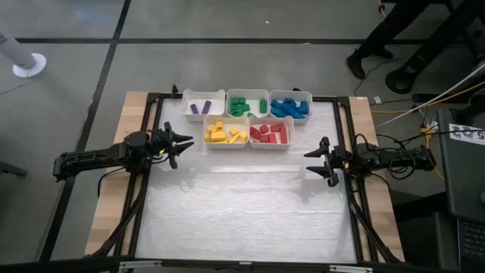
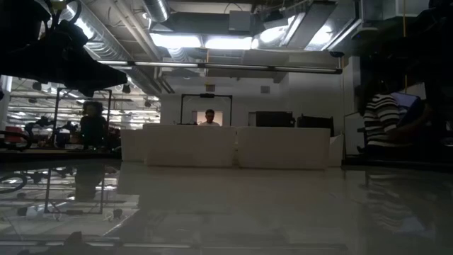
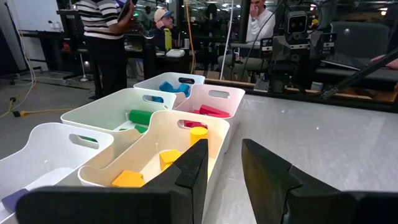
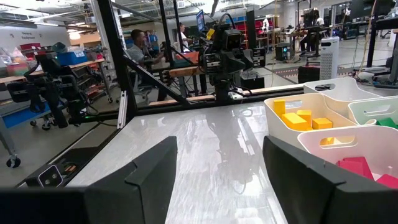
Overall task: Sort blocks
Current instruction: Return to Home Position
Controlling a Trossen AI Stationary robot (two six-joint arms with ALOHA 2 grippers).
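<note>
From above I see the white table (image 1: 250, 220) evenly lit, with a soft shadow beside the right gripper (image 1: 312, 161) and a pale glare band across the middle, while my low view is dim and backlit by ceiling lights (image 2: 212, 42) that mirror in the glossy tabletop.

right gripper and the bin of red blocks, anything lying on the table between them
Nothing. In the high view the white table is bare between the open right gripper and the bin of red blocks; the right wrist view agrees.
</note>
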